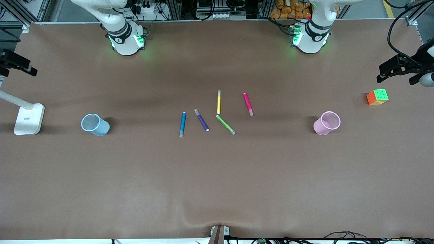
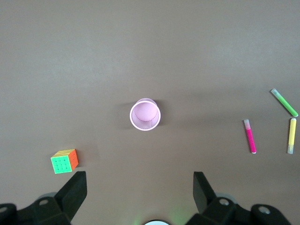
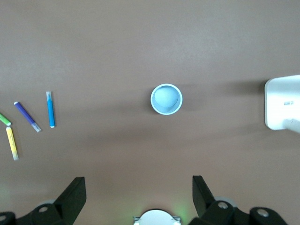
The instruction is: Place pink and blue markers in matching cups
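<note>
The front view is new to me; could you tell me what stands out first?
Five coloured pens lie fanned at the table's middle, among them the blue marker and pink marker. The blue cup stands toward the right arm's end, the pink cup toward the left arm's end.

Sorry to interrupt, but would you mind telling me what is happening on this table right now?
Nothing is being handled yet. The left gripper hangs open over the pale pink mesh cup, and the right gripper hangs open over the light blue mesh cup. The magenta-pink marker and the blue marker lie on the brown table between the cups, among purple, yellow and green pens.
</note>
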{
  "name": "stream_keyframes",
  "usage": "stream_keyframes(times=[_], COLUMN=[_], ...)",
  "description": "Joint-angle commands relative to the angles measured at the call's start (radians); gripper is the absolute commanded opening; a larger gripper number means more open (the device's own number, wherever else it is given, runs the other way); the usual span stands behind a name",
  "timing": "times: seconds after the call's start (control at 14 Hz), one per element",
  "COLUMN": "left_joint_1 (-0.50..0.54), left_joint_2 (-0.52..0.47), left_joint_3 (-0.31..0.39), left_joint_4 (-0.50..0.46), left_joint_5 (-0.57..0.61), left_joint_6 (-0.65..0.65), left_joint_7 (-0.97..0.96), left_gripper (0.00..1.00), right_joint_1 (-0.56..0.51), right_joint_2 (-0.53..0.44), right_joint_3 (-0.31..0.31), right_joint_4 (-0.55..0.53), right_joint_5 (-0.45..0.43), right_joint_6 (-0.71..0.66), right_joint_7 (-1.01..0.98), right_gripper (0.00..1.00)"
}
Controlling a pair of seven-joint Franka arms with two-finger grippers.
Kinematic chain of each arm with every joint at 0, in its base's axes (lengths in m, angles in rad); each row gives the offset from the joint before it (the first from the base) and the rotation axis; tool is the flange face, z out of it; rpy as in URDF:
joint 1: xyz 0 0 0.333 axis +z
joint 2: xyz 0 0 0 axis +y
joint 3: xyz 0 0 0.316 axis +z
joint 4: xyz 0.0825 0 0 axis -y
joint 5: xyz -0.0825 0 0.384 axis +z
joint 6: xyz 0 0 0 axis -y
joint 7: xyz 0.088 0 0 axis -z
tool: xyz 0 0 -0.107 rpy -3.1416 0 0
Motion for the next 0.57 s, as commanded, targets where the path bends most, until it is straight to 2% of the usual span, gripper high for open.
stream_keyframes(times=[0.0,0.5], left_joint_1=[0.001,0.003], left_joint_2=[0.004,0.02], left_joint_3=[-0.004,-0.005], left_joint_4=[0.003,-0.011], left_joint_5=[0.013,0.01], left_joint_6=[-0.007,-0.034], left_joint_7=[0.002,0.002], left_gripper=[1.0,1.0], right_joint_1=[0.062,0.065], right_joint_2=[-0.003,0.01], right_joint_3=[0.002,0.002], right_joint_4=[-0.002,0.01], right_joint_5=[-0.044,-0.043], right_joint_6=[-0.006,-0.004], right_joint_7=[0.122,0.121], right_gripper=[1.0,1.0])
